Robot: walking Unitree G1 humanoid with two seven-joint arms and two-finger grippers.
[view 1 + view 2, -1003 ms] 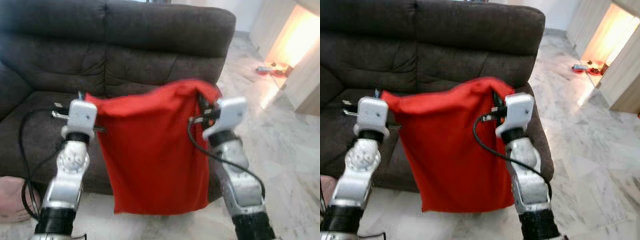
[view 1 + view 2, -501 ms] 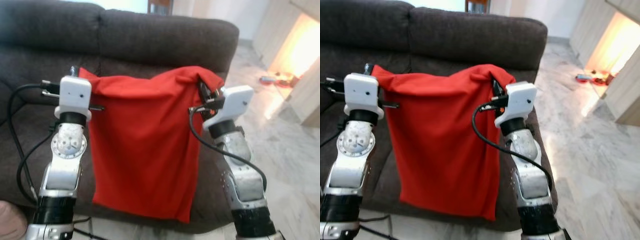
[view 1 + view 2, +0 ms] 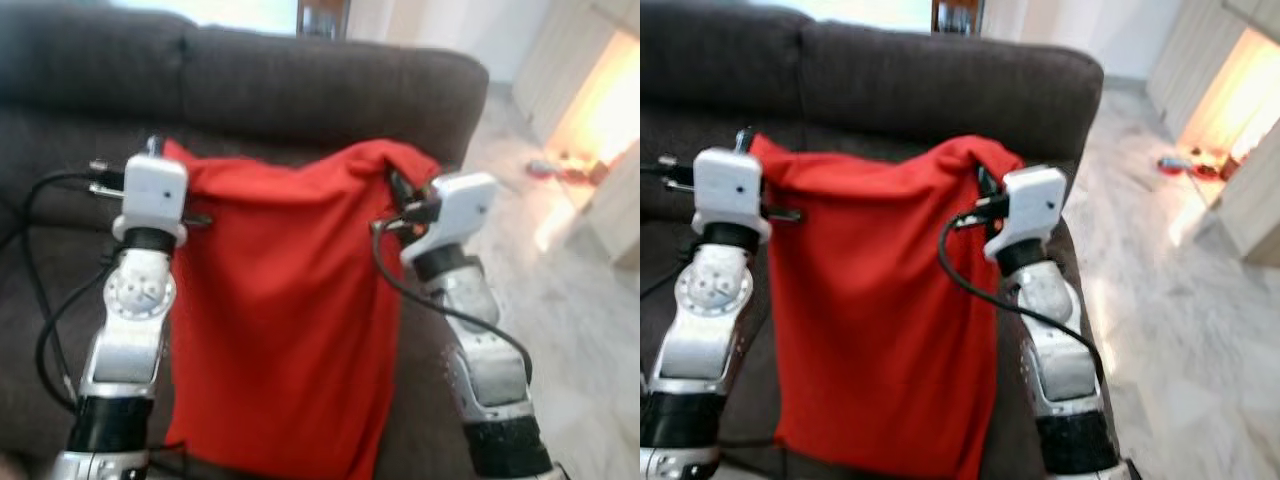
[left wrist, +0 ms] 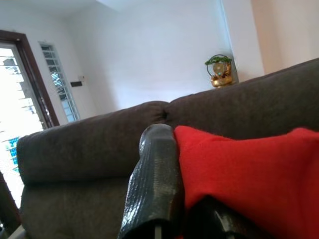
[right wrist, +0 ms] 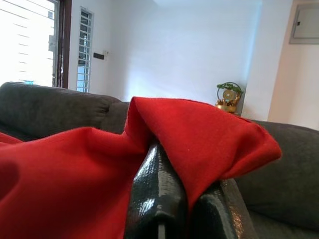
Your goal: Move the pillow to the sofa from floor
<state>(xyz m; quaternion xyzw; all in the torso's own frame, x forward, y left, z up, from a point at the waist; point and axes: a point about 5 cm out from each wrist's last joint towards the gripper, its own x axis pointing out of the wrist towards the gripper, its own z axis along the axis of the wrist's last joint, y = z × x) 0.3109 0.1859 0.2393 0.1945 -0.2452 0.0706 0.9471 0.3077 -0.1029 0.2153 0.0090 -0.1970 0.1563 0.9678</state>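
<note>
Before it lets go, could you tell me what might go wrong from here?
Both grippers pinch only the top corners of the red pillow, left gripper and right gripper, so the fabric could slip. Its lower end hangs limp in front of the sofa, so releasing now may drop it short of the cushions.

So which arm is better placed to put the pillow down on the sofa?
Neither alone: left gripper and right gripper each pinch a top corner of the red pillow, hanging before the sofa. Both should lower together.

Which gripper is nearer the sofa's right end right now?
Right. The right gripper pinches the red pillow's top corner near the sofa's right end; the left gripper holds the opposite corner, over the seat.
</note>
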